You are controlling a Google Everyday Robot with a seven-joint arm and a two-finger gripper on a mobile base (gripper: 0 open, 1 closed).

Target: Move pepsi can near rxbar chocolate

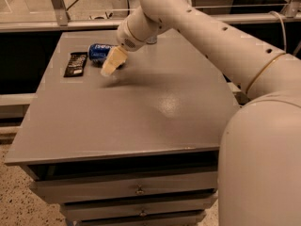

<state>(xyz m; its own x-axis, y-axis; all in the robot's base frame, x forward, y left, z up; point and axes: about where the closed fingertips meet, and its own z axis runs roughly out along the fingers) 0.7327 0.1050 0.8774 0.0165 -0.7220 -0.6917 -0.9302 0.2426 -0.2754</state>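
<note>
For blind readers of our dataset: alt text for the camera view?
The robot's gripper hangs beside a blue pepsi can lying on its side on a grey table; a black rxbar chocolate lies just left of it.

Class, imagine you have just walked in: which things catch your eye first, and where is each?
The big white robot arm fills the right side and reaches across to the far left of the grey table. Its cream claw hangs low there, partly hiding the blue pepsi can lying on its side. Just left of the can, the black rxbar chocolate lies flat.
</note>
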